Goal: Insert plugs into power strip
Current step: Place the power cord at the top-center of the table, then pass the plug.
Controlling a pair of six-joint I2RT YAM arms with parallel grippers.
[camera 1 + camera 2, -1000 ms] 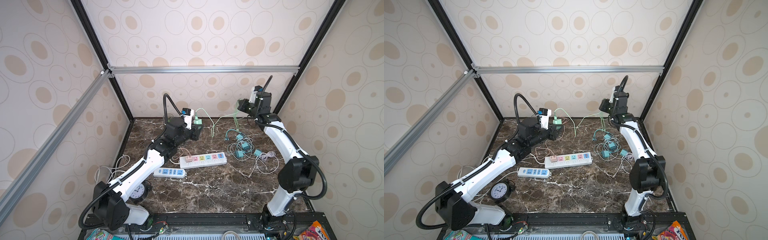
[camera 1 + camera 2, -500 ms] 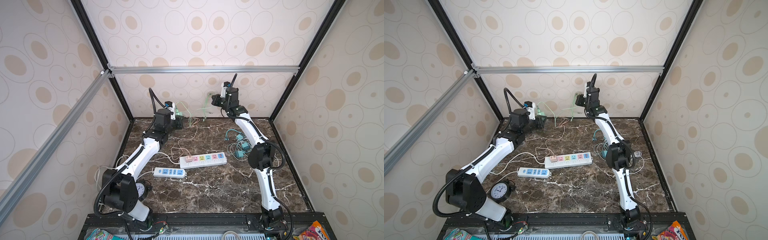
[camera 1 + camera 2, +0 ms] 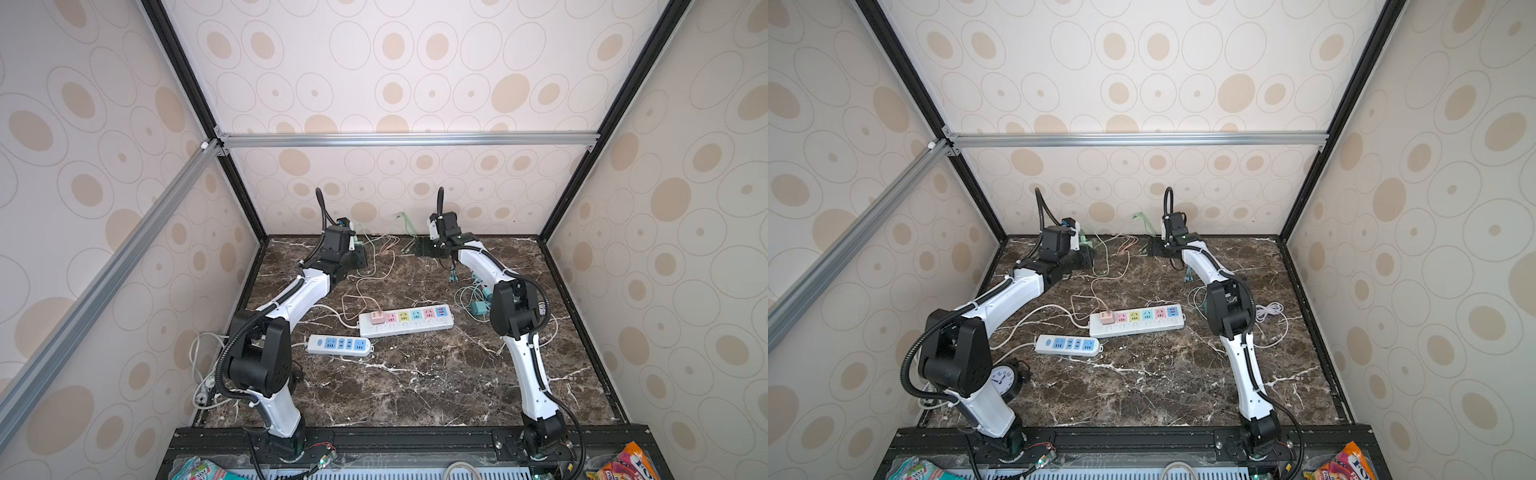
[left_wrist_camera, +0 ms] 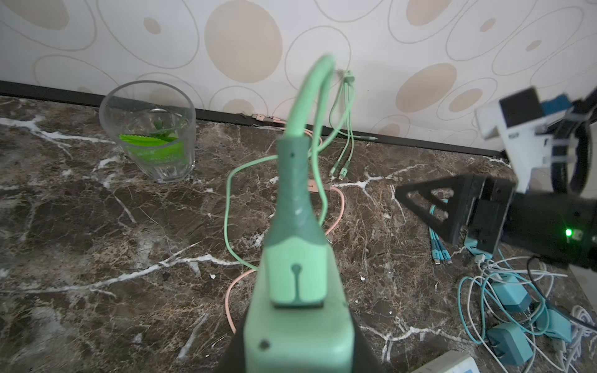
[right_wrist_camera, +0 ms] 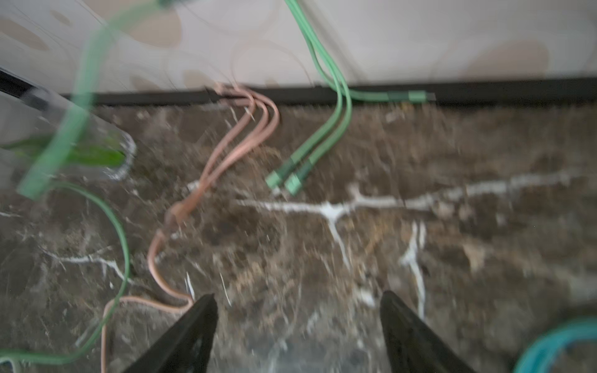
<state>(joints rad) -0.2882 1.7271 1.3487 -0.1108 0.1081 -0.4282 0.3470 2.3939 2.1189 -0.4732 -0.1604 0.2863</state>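
Mint-green plug point(image 4: 297, 336) tight in half-hidden left hand point(image 3: 359, 255); right hand point(image 5: 298, 294) agape, blurred.

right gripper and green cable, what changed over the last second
The right gripper swung from the back right to the back centre, dropped low and opened, letting go of the green cable, whose ends lie by the back wall. The left gripper drew back toward the left rear, still shut on the mint green plug. The power strip and its pink plug stayed put.
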